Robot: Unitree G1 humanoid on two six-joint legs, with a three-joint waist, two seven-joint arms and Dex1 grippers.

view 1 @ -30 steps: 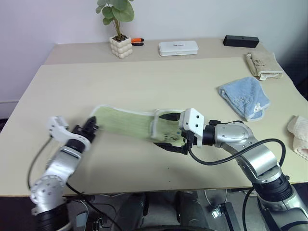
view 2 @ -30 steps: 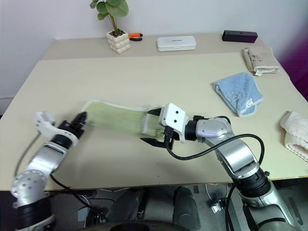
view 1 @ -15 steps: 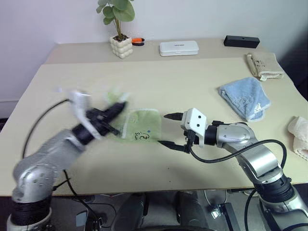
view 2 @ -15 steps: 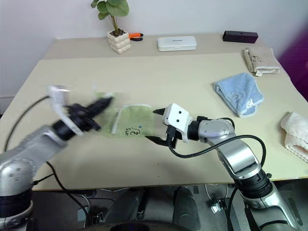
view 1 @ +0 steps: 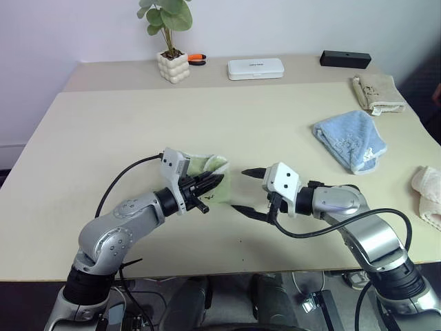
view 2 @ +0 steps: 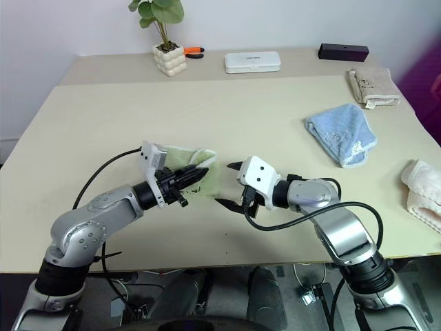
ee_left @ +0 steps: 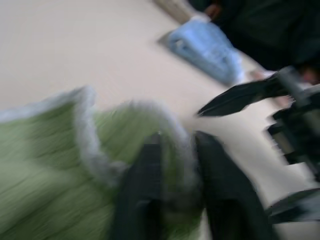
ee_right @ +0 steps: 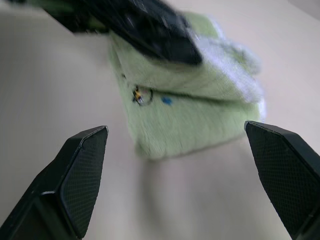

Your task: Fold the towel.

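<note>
left end effector (view 1: pixel 215 183): clenched on the whitish hem of the towel (view 1: pixel 207 167), fingers straddling the folded-over edge | right end effector (view 1: pixel 244 190): released, jaws wide, just beside the towel | towel doubled over, near mid-table (view 1: pixel 103 131) | step: lay the carried edge square on the lower layer before letting go
</note>
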